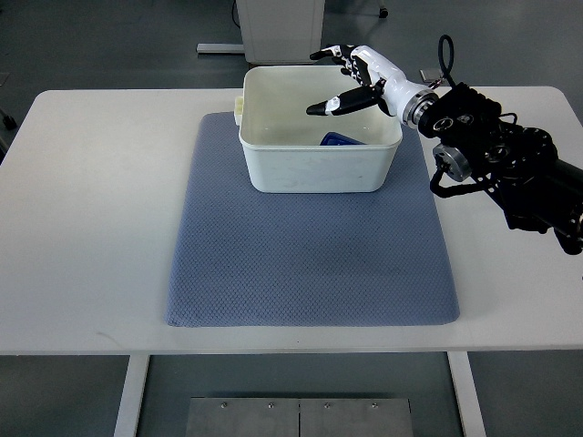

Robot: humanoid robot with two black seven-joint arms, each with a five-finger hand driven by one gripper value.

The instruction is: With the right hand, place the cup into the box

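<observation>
Now | right hand (351, 77) over box (314, 173), fingers spread, empty | cup (339, 139) inside box

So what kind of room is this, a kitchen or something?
More likely a robotics lab: a plain white table with a grey mat, a white box, and a robot's right hand over it.
</observation>
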